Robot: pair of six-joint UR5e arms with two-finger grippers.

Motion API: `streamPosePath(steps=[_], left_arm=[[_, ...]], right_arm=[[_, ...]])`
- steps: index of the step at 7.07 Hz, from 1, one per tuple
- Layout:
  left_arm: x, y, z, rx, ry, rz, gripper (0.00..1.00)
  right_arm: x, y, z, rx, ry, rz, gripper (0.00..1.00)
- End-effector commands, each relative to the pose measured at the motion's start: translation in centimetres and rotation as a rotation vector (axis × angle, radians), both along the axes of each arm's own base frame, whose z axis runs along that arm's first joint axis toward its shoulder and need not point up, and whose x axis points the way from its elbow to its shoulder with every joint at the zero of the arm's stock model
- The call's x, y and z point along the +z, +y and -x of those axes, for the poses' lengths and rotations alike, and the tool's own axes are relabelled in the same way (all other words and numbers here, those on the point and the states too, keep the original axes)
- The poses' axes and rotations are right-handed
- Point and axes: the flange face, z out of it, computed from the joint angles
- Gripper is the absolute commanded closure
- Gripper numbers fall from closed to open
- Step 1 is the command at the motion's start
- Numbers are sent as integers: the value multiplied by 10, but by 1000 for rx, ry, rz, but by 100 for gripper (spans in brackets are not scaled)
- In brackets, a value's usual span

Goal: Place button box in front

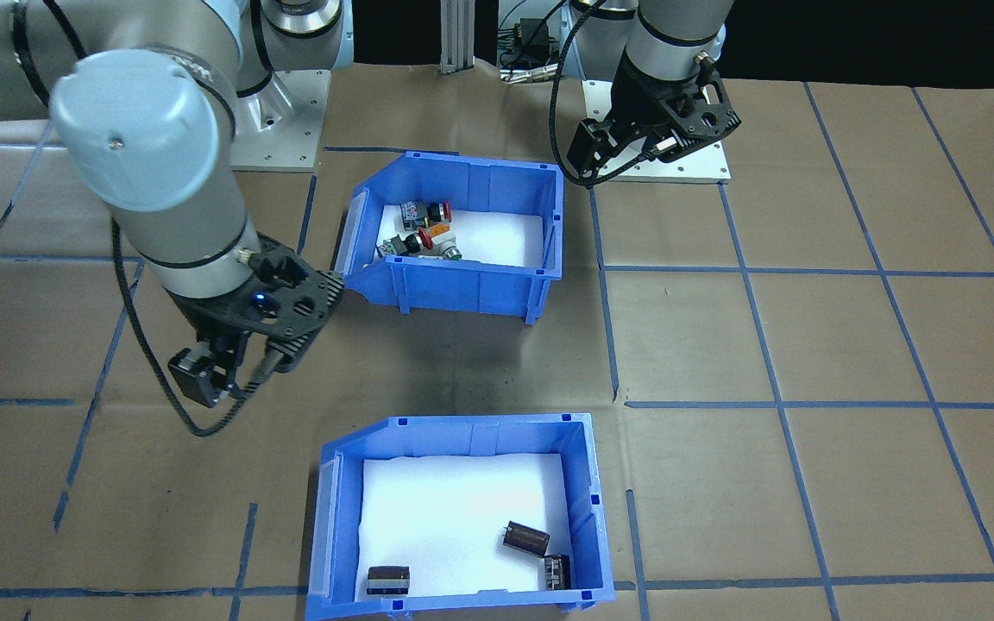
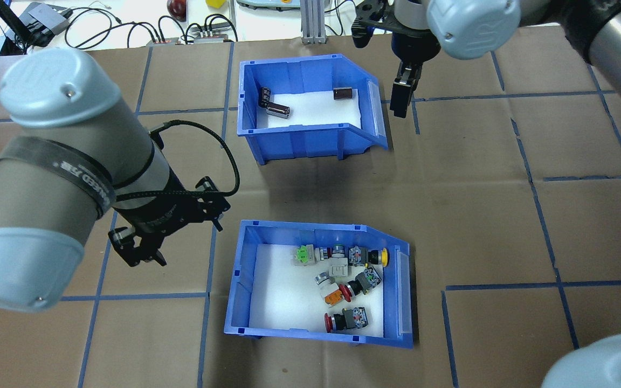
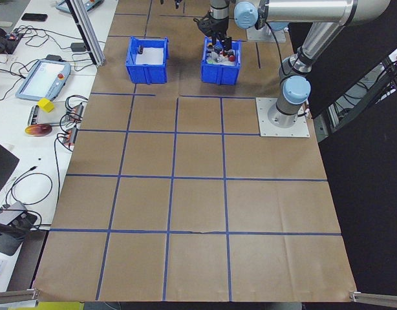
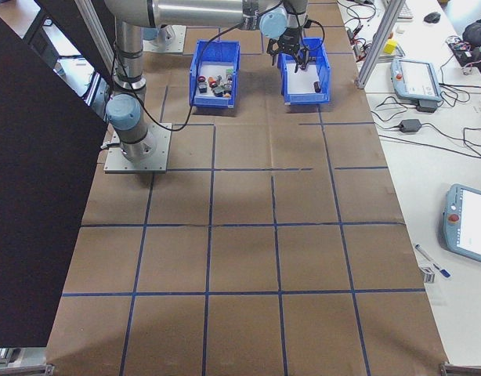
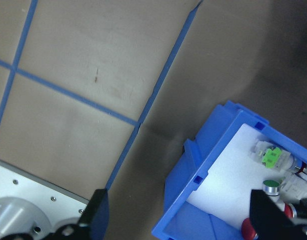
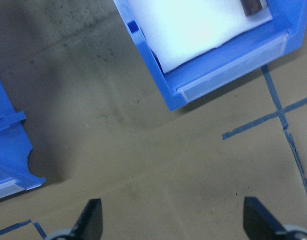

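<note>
The button box is a blue bin with a white liner and several switches capped red, orange, yellow and green. It stands on the table's near side, close to my base, and shows at the top centre of the front-facing view. My left gripper hangs open and empty just left of it; the left wrist view has the button box's corner between the spread fingers. My right gripper is open beside the far bin, holding nothing.
A second blue bin with dark cylindrical parts stands farther out, straight beyond the button box; the right wrist view shows its label end. Brown paper with blue tape lines covers the table. Cables and devices lie along the far edge.
</note>
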Motion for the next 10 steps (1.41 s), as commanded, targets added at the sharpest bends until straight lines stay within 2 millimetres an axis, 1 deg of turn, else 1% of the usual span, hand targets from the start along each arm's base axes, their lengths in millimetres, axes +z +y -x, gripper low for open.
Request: streamPosePath(steps=[1,2,3,4,5,6,7,8,9,10], left_arm=[[-27,54,40,295,35,-70,2],[-41,81,54,502,77,-106,2],[-59,98,65,658,72,-103,2],[-70,108,79,775,97,-66,2],[-87,118,86,831,115,-36,2],[-106,121,84,894,79,-56,2],[-114,119,83,942,37,-53,2],[-123,118,84,941,23,-64,2],[-125,115,87,932,37,-53,2],[-128,109,90,919,55,-40,2]], right_arm=[[-15,-17,-55,144,-1,-1,0],[-20,-22,-81,227,-2,4,0],[-25,-24,-112,302,-3,11,0],[-39,-25,-148,353,-5,22,0],[-54,-26,-181,403,-11,47,0],[-72,-26,-203,431,-8,53,0],[-91,-22,-214,448,-2,32,0],[-104,-21,-215,447,-2,12,0],[-121,-23,-212,442,4,-15,0],[-137,-17,-204,436,12,-50,0]])
